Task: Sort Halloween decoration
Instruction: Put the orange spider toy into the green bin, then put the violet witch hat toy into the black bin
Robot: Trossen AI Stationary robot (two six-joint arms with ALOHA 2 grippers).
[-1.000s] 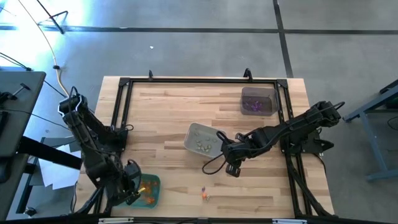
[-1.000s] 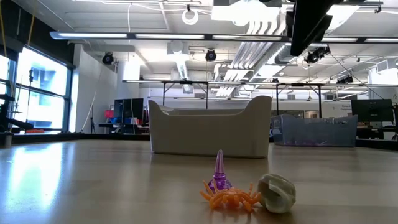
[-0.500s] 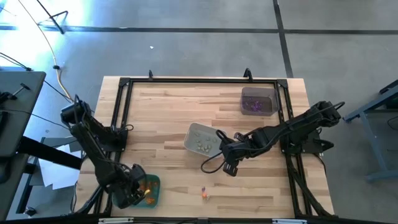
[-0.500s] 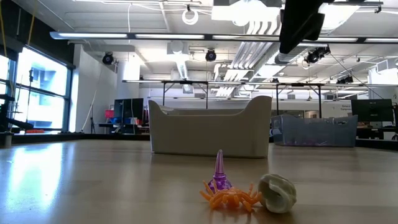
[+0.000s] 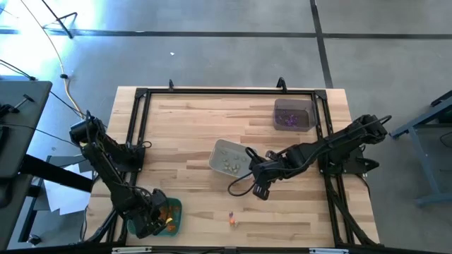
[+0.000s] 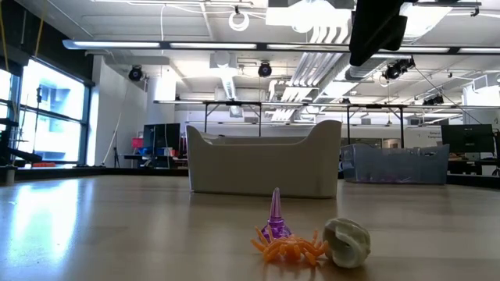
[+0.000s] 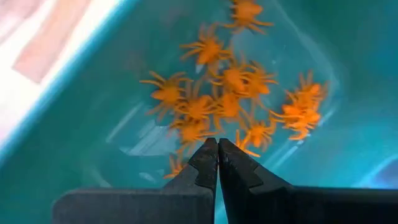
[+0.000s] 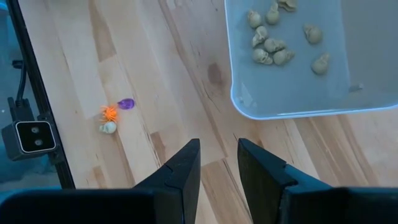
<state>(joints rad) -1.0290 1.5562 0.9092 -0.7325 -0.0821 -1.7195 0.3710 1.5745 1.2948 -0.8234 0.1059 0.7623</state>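
Note:
Three Halloween decorations lie together near the table's front edge: an orange spider (image 6: 287,250), a purple cone (image 6: 275,217) and a pale skull (image 6: 347,242), also seen as a small cluster (image 5: 231,219). My left gripper (image 7: 218,149) is shut and points down into the green tray (image 5: 174,209) at the near left, over a heap of orange spiders (image 7: 224,106). My right gripper (image 8: 219,144) hangs open above bare wood beside the grey tray (image 8: 249,106), with nothing between its fingers. My left gripper's shut fingertips (image 7: 208,152) come from above, pointing down, right over the heap of orange spiders in the green tray. Nothing shows between the fingers. Whether the tips touch a spider I cannot tell.
The grey tray (image 5: 219,159) at mid-table holds several pale skulls (image 8: 270,46). A dark tray (image 5: 294,114) with purple pieces stands at the far right. A black frame (image 5: 141,113) runs round the tabletop. Bare wood lies between the trays and the front edge.
My left gripper has gone down into the green tray, staying shut, and now stands low over the orange spiders. The three trinkets near the front edge have not moved.

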